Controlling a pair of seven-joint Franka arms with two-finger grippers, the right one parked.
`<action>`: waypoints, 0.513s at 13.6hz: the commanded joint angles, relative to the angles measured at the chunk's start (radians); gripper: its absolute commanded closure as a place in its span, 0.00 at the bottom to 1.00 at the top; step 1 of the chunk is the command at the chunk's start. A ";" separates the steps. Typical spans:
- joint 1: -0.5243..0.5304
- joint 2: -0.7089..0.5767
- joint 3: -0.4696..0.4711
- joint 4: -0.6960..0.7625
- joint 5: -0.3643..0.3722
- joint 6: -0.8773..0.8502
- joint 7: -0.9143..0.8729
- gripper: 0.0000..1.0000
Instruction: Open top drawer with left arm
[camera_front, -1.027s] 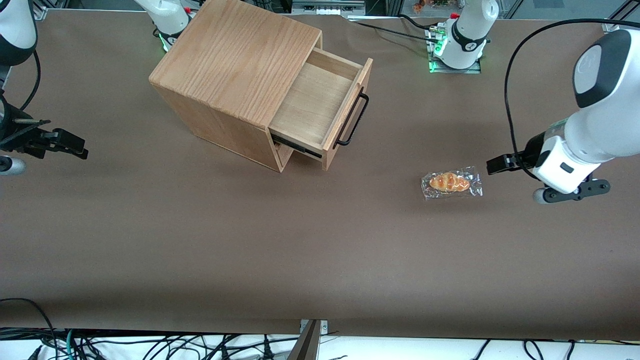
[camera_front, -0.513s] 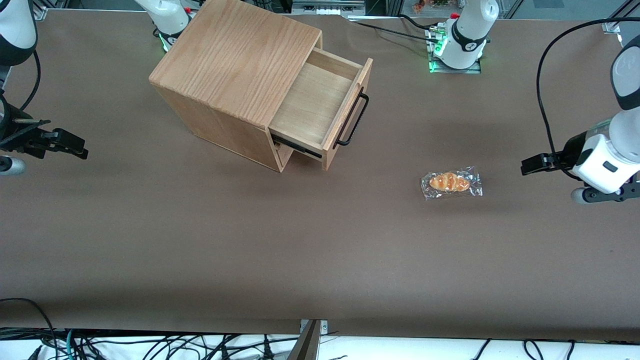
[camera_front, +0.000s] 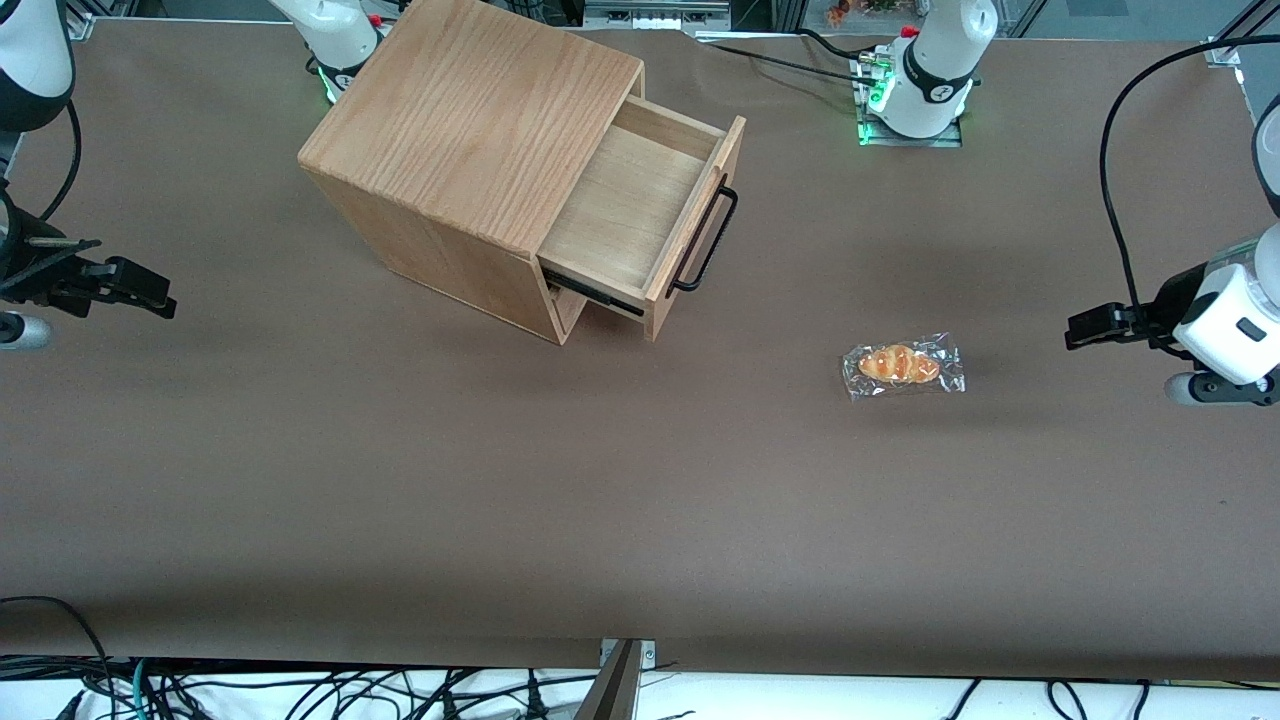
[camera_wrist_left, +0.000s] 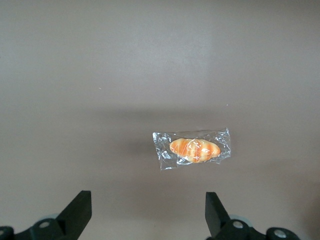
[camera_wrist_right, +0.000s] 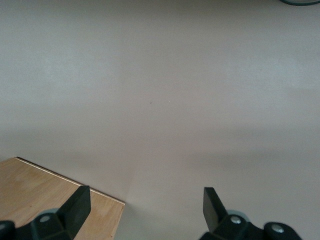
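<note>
Left arm's gripper (camera_wrist_left: 148, 212) hangs with fingers spread wide and empty, drawn farther toward the working arm's table end than a second ago.
Nearest it lies a wrapped bread roll (camera_front: 902, 365), unmoved on the bare brown table (camera_front: 500, 480); farther off, the top drawer (camera_front: 640, 215) stands pulled out of its cabinet (camera_front: 470, 130), handle (camera_front: 706, 240) free, with open tabletop between drawer and roll.
</note>
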 joint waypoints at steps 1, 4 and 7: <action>0.001 -0.008 0.015 -0.024 -0.027 0.040 0.053 0.00; 0.001 -0.006 0.016 -0.026 -0.016 0.053 0.062 0.00; -0.001 0.010 0.026 -0.026 -0.016 0.057 0.064 0.00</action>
